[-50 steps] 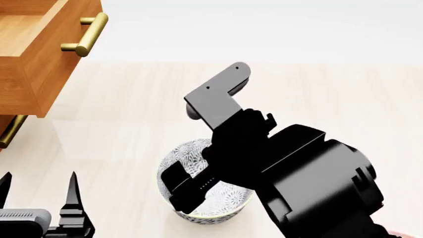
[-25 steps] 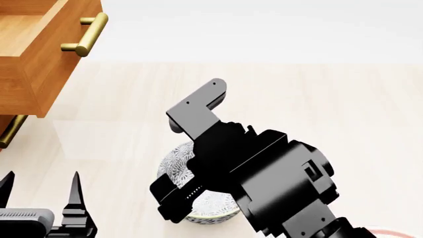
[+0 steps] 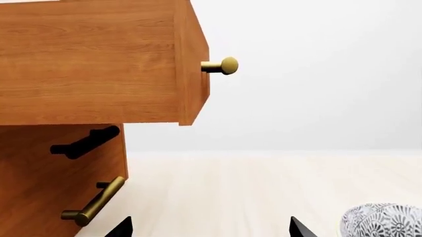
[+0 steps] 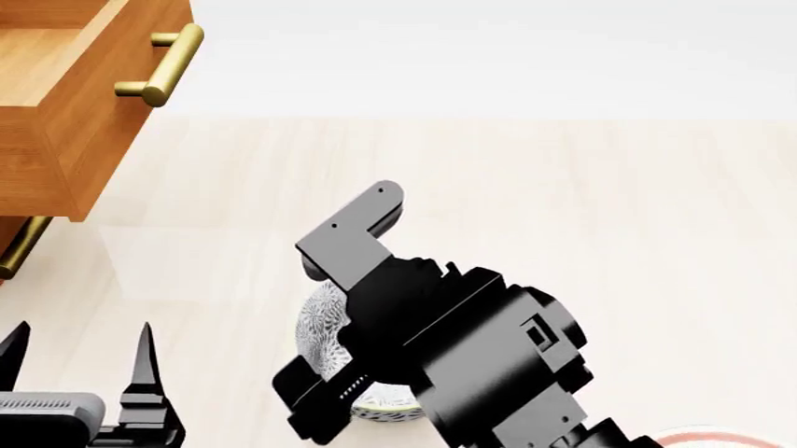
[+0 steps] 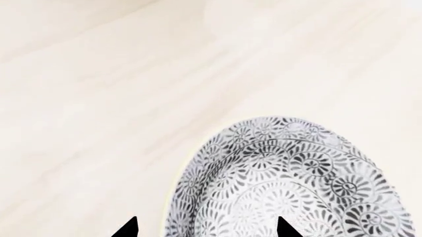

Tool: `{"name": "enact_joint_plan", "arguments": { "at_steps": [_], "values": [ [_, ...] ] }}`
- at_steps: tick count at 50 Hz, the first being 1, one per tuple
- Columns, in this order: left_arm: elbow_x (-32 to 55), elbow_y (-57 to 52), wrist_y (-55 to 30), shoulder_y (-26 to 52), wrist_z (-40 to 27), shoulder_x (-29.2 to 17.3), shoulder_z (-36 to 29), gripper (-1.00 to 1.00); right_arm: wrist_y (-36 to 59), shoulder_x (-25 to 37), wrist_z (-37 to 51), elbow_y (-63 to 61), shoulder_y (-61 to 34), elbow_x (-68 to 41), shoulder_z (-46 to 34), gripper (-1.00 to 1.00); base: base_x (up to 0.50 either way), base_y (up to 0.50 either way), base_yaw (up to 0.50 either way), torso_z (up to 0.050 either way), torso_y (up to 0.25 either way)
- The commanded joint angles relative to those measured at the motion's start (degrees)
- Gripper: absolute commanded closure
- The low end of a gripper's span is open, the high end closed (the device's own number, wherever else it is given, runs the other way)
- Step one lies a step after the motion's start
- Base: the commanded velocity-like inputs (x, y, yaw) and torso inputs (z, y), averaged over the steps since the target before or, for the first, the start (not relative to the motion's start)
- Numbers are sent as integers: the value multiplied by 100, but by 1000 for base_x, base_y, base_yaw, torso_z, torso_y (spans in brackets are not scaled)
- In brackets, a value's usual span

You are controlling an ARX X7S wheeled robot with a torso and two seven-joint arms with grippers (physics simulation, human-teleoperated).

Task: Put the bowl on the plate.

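The bowl (image 5: 290,182) sits low in the right wrist frame, its near rim between the right gripper's (image 5: 205,228) parted fingertips, nothing clamped.

The right arm (image 4: 461,364) reaches across the pale desk (image 4: 598,215) and covers most of the bowl (image 4: 327,327), whose patterned wall shows only beside the arm's wrist. Well away from the bowl, an open wooden drawer (image 4: 75,93) with a brass handle (image 4: 162,65) juts out. The left gripper (image 4: 77,359) stands well to the left of the bowl, its pointed fingers spread apart. A red-ringed plate (image 4: 716,437) edge peeks past the arm.
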State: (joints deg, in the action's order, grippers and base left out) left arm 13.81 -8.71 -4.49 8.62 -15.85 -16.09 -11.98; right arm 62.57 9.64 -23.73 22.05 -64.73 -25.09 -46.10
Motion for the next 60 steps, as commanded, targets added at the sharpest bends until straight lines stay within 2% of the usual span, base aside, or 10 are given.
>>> {"name": "enact_joint_plan", "arguments": {
  "at_steps": [1, 38, 60],
  "values": [
    [5, -15, 8, -4, -23, -20, -27, -100, -161, -105, -44, 242, 35, 53, -154, -100, 0, 0, 0, 0, 0],
    [49, -51, 6, 10, -91, -77, -97, -100, -651, -421, -247, 1149, 99, 235, -682, -100, 0, 0, 0, 0, 0],
    [86, -150, -48, 13, -140, -122, -133, -100, -269, -729, -378, 1811, -244, 148, -852, -100, 0, 0, 0, 0, 0]
  ]
}}
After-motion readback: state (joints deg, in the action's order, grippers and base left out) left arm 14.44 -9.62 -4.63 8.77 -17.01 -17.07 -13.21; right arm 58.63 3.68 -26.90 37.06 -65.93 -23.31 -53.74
